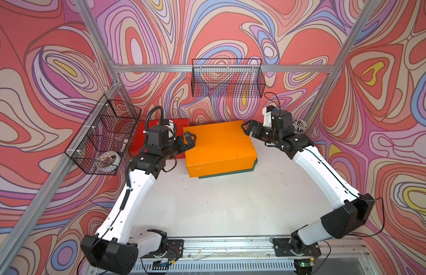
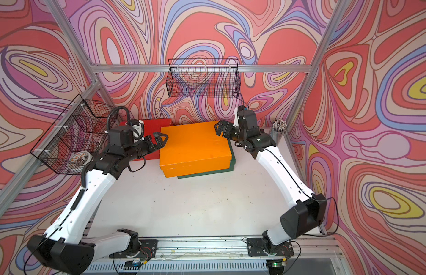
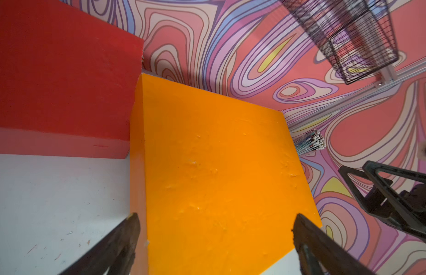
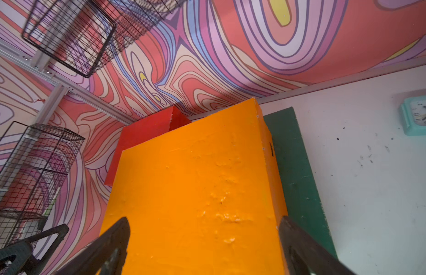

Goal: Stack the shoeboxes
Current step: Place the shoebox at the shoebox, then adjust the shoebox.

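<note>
The orange shoebox (image 1: 219,145) (image 2: 193,145) lies on top of the dark green shoebox (image 1: 226,174) (image 4: 295,166), whose front and right edges stick out beneath it. To their left, against the back wall, stands the red shoebox (image 1: 139,140) (image 3: 59,78). My left gripper (image 1: 188,142) (image 3: 215,216) is open at the orange lid's left edge and holds nothing. At the lid's far right corner my right gripper (image 1: 248,128) (image 4: 204,220) is also open and holds nothing. In each wrist view the jaws stand wide apart over the orange lid (image 3: 219,178) (image 4: 195,202).
A black wire basket (image 1: 227,78) hangs on the back wall above the boxes. Another wire basket (image 1: 104,135) on the left frame holds a tape roll (image 1: 108,158). A cup of sticks (image 1: 300,126) and a teal clock (image 4: 419,115) sit at the back right.
</note>
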`<state>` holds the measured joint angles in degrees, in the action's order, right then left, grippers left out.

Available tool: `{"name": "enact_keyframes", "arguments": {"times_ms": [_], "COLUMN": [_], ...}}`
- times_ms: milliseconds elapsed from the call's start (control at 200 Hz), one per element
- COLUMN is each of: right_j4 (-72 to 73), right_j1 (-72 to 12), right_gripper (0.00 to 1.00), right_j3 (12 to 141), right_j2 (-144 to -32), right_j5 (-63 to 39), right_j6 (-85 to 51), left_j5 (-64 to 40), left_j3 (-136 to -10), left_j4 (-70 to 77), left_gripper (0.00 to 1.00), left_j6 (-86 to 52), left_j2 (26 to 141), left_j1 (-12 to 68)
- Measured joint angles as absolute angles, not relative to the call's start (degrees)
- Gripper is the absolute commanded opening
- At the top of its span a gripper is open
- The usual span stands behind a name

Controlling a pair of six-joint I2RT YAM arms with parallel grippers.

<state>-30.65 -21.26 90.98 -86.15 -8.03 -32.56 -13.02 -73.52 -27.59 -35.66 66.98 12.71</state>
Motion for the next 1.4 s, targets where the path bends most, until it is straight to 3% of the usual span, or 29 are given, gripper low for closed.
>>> {"name": "enact_keyframes", "arguments": {"times_ms": [265, 636, 926, 1402], "right_j4": [-29.7, -25.9, -23.1, -18.2], "right_j1": [-21.2, -21.3, -21.3, -21.3], "right_gripper": [0.98, 0.98, 0.98, 0.98], "right_j3": [80.3, 59.9, 52.6, 50.6], "right_j2": [-79.0, -55.9, -55.8, -64.6], "right_j5": [-7.9, -8.2, -11.0, -13.1], "right_j6": [-33.1, -34.5, -36.1, -37.5], "left_j5": [-11.4, -16.4, -20.5, -19.2], "left_j3": [-66.4, -45.0, -36.2, -35.5], "left_j4": [-27.6, -24.9, -20.9, -16.5], "left_gripper": [1.0, 1.0, 1.0, 1.0], "left_j6": [-35.6, -35.7, -36.3, -35.9], "left_j2": [57.1, 35.5, 36.2, 47.4], "left_j1": [12.7, 12.7, 12.7, 12.7]}}
